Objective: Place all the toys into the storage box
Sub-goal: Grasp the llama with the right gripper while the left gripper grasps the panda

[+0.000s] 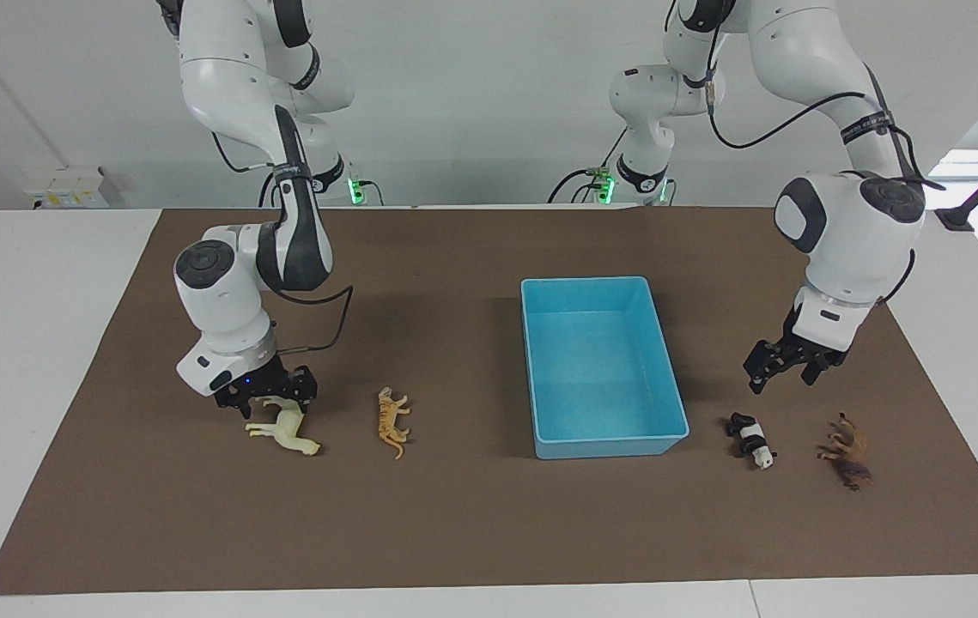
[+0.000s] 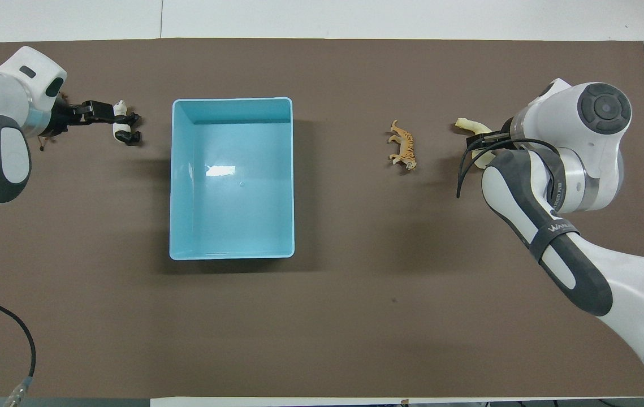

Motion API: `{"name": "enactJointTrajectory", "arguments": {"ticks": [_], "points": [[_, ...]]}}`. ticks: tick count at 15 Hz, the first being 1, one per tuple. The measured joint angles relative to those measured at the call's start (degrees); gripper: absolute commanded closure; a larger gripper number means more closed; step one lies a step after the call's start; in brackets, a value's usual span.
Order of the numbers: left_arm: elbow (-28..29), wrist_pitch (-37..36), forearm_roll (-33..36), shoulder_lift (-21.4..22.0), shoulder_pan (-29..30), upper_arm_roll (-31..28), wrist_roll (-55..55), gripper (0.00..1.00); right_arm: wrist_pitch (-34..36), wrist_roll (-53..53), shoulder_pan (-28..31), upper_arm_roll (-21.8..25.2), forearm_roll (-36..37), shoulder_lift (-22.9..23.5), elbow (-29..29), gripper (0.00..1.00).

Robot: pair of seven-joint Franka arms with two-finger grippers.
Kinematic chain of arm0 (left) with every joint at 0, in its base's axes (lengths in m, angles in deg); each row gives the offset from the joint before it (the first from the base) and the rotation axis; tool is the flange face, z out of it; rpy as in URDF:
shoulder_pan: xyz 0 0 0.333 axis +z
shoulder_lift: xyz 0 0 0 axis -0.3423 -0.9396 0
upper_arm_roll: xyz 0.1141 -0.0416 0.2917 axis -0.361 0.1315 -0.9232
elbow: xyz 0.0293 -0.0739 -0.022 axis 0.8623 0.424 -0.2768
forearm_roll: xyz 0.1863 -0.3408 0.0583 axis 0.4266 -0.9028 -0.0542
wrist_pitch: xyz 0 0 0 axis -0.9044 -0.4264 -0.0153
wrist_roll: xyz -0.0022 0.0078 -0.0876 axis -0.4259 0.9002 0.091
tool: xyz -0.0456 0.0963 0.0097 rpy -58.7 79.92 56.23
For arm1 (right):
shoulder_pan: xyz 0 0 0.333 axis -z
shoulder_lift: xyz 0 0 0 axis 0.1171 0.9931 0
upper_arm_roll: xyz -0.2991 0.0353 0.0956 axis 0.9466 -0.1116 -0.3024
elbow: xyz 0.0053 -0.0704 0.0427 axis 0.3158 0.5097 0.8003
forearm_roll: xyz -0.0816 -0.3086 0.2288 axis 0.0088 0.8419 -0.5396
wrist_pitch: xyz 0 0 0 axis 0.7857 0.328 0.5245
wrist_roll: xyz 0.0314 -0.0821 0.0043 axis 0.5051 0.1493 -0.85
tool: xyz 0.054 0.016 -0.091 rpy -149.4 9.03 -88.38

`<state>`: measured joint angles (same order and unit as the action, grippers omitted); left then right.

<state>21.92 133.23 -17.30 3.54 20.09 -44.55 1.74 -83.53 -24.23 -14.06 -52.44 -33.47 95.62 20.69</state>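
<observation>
Facing view: right tool (image 1: 270, 397) spread astride cream horse (image 1: 284, 430) lying lengthwise along bench; left tool (image 1: 782, 362) spread over panda (image 1: 751, 439); blue storage box (image 1: 600, 443) empty between.

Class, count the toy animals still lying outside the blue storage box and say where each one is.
4. Horse under the right gripper, tiger beside it; panda and lion beside each other below the left gripper. Storage box holds none.

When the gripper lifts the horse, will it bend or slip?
The horse looks like moulded plastic, so probably stiff and light. Its thin legs and narrow body give little to hold, so it may twist in the right gripper.
</observation>
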Motion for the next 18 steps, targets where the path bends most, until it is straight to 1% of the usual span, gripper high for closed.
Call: {"name": "enactJointTrajectory", "arguments": {"ticks": [3,6,8,9,11,12,15,16,18], "points": [[-5.4,2.1,0.3,-6.7,0.0,0.0,-0.3,0.00,0.0,0.0,0.0,0.0,0.0,1.0,-0.6,0.00],[-6.8,5.9,0.9,-10.7,0.2,-0.1,-0.3,0.00,-0.9,0.0,0.0,0.0,0.0,1.8,-0.9,0.00],[-6.9,6.6,1.1,-11.7,0.2,0.0,-0.3,0.00,-1.2,0.0,0.0,0.0,0.0,2.3,-1.0,0.01],[-6.8,6.7,1.2,-11.9,0.2,0.0,-0.3,0.00,-1.2,0.0,-0.1,0.0,0.0,2.4,-1.1,0.05],[-6.3,7.4,1.2,-12.1,0.2,0.1,-0.3,0.00,-1.2,0.0,-0.1,0.0,0.0,2.5,-1.2,0.09],[-6.0,7.7,1.2,-12.2,0.2,0.1,-0.3,0.00,-1.2,0.0,-0.1,0.0,0.0,2.5,-1.2,0.09],[-5.4,8.2,1.2,-12.4,0.2,0.1,-0.3,0.00,-1.2,0.0,-0.1,0.0,0.0,2.5,-1.3,0.05],[-5.0,8.6,1.2,-12.5,0.2,0.1,-0.3,0.00,-1.2,0.0,-0.1,0.0,0.0,2.5,-1.3,0.00],[-3.7,9.9,1.2,-12.5,0.1,0.2,-0.3,0.00,-1.2,0.0,-0.1,0.0,0.1,2.5,-1.3,0.00]]}}
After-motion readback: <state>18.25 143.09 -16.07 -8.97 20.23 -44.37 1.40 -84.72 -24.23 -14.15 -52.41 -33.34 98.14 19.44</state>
